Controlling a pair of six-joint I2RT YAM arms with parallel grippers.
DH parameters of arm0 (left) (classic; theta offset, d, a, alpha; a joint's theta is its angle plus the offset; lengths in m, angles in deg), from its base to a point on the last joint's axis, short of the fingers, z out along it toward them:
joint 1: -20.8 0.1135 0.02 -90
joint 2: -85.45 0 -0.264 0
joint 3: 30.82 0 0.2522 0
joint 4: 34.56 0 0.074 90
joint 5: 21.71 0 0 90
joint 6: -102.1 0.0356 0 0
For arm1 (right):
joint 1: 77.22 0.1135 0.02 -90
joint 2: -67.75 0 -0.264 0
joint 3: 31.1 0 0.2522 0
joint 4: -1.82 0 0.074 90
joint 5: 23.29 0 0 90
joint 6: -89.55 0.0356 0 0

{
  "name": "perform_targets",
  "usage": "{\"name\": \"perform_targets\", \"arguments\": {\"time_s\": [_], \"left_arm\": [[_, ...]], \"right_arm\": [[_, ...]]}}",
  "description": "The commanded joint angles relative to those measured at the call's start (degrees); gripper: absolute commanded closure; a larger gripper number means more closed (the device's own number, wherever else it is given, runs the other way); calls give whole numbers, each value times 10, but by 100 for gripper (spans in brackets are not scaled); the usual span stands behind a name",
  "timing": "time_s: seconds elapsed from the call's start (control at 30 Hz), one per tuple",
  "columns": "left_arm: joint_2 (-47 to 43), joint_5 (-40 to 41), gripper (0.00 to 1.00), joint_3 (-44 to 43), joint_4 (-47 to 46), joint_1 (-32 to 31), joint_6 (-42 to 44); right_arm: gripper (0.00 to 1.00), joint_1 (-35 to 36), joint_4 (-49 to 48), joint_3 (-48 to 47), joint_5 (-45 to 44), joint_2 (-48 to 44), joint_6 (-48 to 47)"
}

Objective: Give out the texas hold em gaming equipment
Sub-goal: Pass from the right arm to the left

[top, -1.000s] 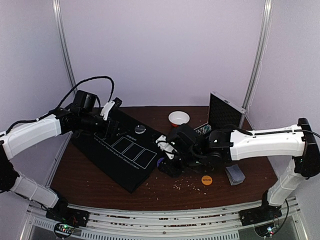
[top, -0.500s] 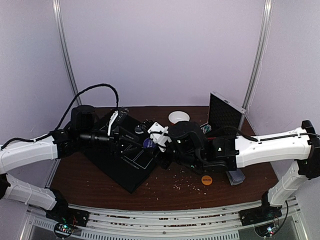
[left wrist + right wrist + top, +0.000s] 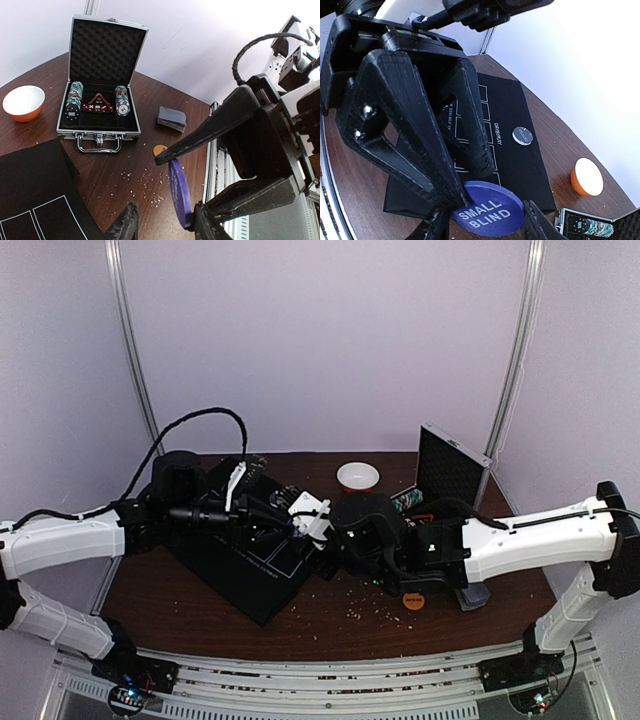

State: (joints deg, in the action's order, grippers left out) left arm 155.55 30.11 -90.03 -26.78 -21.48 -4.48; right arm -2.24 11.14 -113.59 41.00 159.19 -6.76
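Observation:
A purple disc (image 3: 487, 209) marked SMALL BLIND is held upright by its edge in my right gripper (image 3: 484, 221), which is shut on it, above the black mat (image 3: 240, 565). My left gripper (image 3: 165, 227) meets it there with jaws apart. In the left wrist view the purple disc (image 3: 180, 192) stands edge-on against one of my fingers, a gap to the other. An orange disc (image 3: 413, 600) and a grey-blue card deck (image 3: 172, 118) lie on the table. A pale grey disc (image 3: 522, 135) lies on the mat. Chip stacks (image 3: 74, 95) sit in the case.
The silver case (image 3: 102, 80) stands open at the back right, its lid upright. A white bowl (image 3: 358, 476) with orange outside sits beside it. The two arms cross the middle of the table above the mat. Pale crumbs speckle the brown wood.
The right gripper lifted the purple disc off the table and carried it left over the mat. The left gripper swung right to meet it, and its jaws narrowed around the disc.

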Motion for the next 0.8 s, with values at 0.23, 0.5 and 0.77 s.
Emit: {"name": "perform_targets", "arguments": {"time_s": [0.23, 0.5, 0.77], "left_arm": [[10, -12, 84, -22, -19, -13, 25], [25, -37, 92, -33, 0, -27, 45], [18, -27, 100, -32, 4, -28, 46]], "right_arm": [[66, 6, -2, -6, -14, 12, -9], [66, 6, -2, -5, -24, 11, -10], [65, 5, -1, -4, -33, 11, -9]]}}
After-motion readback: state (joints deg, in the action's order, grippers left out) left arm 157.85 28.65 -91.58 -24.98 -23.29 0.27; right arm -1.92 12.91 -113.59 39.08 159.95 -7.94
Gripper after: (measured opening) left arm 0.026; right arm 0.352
